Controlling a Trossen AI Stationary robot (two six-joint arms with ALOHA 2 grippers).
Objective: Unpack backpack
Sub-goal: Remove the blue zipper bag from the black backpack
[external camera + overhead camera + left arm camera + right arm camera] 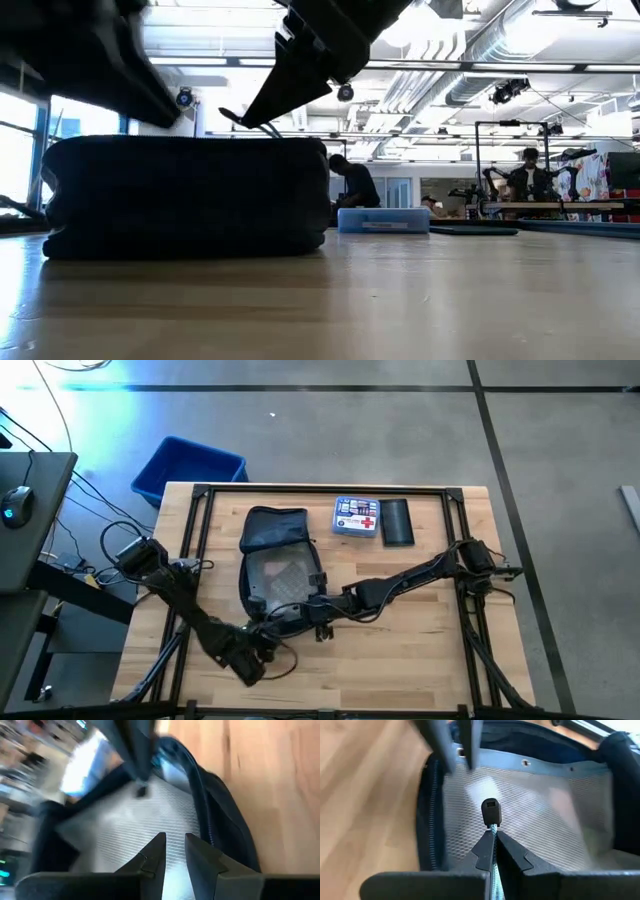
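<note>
Wooden table (420,650) | backpack (275,560) laid lengthwise, open | right gripper (494,837) clamped on zipper cord (493,870) | left gripper (174,847) slightly parted over mesh.

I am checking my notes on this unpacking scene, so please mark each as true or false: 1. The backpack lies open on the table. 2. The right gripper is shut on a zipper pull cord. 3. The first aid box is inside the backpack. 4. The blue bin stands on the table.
1. The backpack lies open, its mesh lining showing: true.
2. The right gripper is shut on the zipper pull cord: true.
3. False: the first aid box sits on the table beside the backpack.
4. False: the blue bin stands on the floor beyond the table.
</note>
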